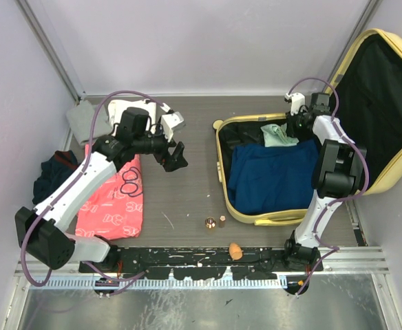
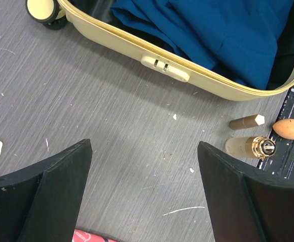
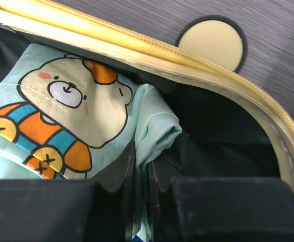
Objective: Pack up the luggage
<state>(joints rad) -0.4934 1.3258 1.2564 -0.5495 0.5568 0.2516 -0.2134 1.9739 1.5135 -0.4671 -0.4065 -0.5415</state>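
Because the right gripper has its fingers pressed almost together on a fold of the mint bear-print garment, the step in hand looks like setting that piece into the luggage. The cloth lies inside the shell, in the far corner by the wheel, beyond the blue garment that fills most of the base; the luggage lies open on the table, its lid leaning back on the side away from the left arm. To do it well, I would lower the fold until it rests on the lining, part the fingers fully, then lift straight up, so that no hem trails over the zip edge; a snagged corner could drag it out. The left gripper hangs over bare table beside the luggage, fingers spread wide and holding nothing; farther from the luggage lies the pink garment, likely next.
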